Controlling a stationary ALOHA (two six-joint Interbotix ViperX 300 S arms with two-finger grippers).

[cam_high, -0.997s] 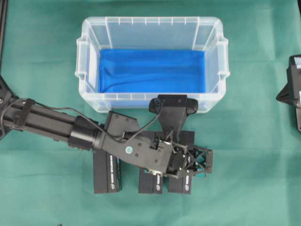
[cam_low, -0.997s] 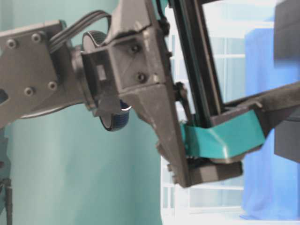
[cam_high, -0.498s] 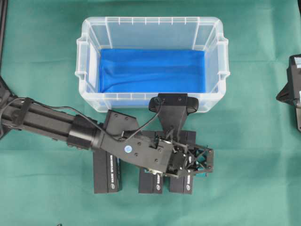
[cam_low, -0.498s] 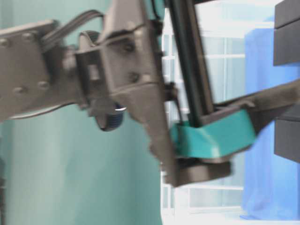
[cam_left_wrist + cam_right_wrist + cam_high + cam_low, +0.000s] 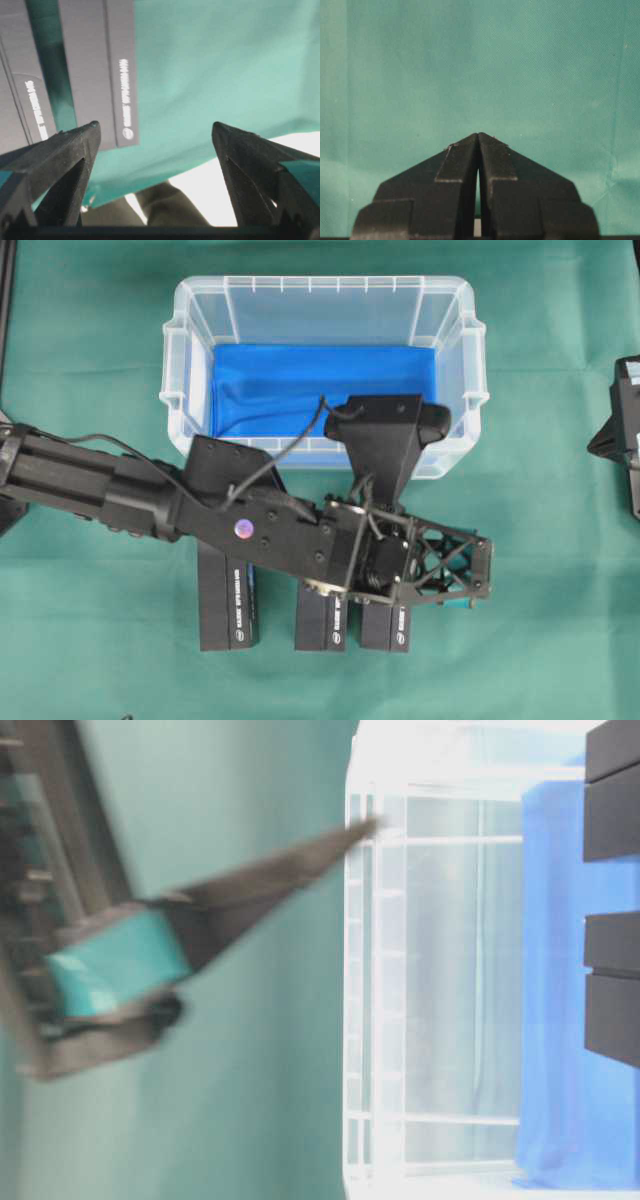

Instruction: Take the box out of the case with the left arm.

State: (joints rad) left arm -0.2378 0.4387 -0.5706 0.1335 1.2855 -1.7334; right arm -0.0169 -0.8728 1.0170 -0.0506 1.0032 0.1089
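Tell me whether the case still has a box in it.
Empty: the case shows only blue cloth on its bottom; three black boxes lie outside it on the green table cover.

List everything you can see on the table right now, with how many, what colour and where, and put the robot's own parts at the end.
case: one, clear plastic, far middle of the table, no box inside.
blue cloth: one, blue, lining the case's bottom.
boxes: three, black with white print, flat on the table in a row in front of the case, partly under the left arm.
table cover: one, green, over the whole table.
left arm: one, black, reaching in from the left above the boxes.
left gripper: one, black lattice, jaws open and holding nothing.
right gripper: one, black, at the right edge, jaws shut.
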